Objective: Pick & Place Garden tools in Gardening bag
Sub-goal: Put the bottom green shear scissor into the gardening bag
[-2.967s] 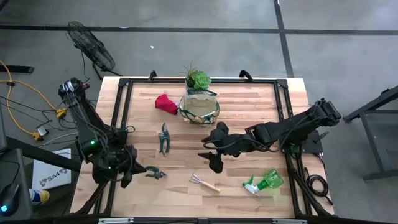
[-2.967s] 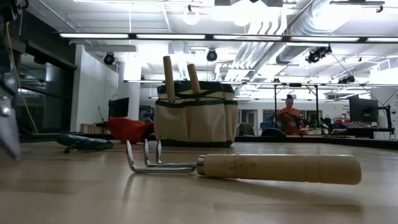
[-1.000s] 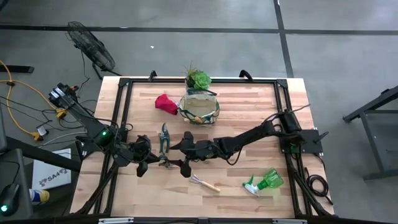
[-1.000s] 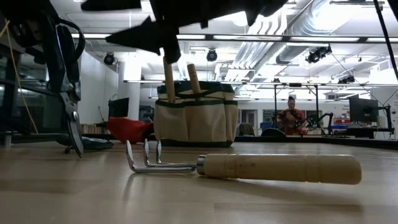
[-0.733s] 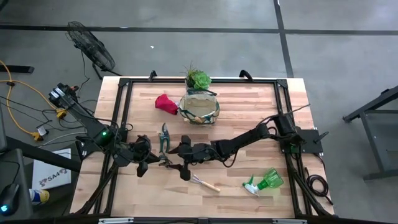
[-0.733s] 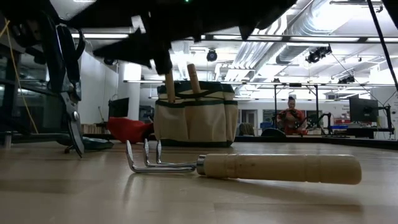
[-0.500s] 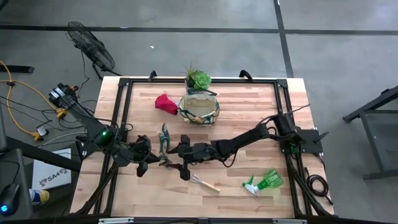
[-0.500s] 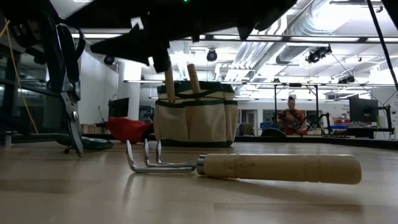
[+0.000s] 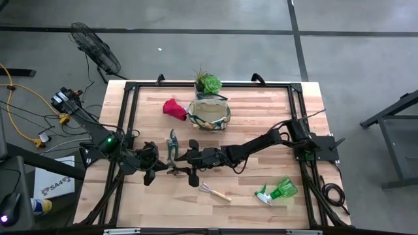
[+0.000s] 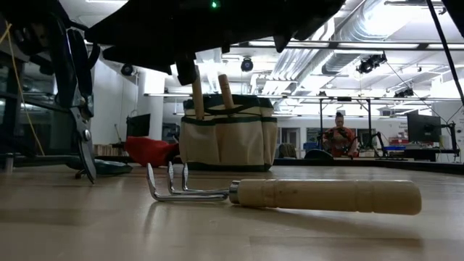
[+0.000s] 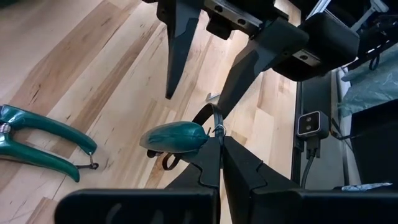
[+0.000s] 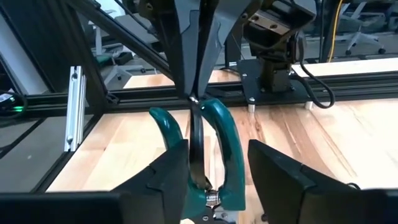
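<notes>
A pair of teal-handled pruning shears [image 12: 225,146] hangs blades down at the table's left, with my left gripper [image 11: 221,140] shut on it. My right gripper [image 12: 221,180] is open and reaches in level from the right. Its fingers stand on either side of the shears' handles, and I cannot tell whether they touch. The gardening bag [image 9: 209,115] stands at the far middle, two wooden handles [image 10: 197,90] sticking out of it. A second pair of shears [image 9: 172,145], a hand rake [image 9: 214,191], a red glove [image 9: 174,108] and a green spray bottle [image 9: 279,190] lie on the table. My left gripper pinches a thin dark loop [image 12: 195,102] between the shears' two teal handles, at their top end. Its fingers [image 12: 198,50] slant down onto it from the table's left. The shears hang upright below the fingers, blade tips [image 10: 88,170] close over the tabletop.
A green plant [image 9: 208,83] in a pot stands just behind the bag at the far edge. A black metal frame [image 9: 130,117] runs round the tabletop. Bare wood lies between the rake and the bag. A person sits far off in the room [image 10: 338,138].
My right gripper has sunk a lot and moved far toward the shears hanging from my left gripper. The shears have moved a little with my left gripper, and the things on the table have stayed where they were.
</notes>
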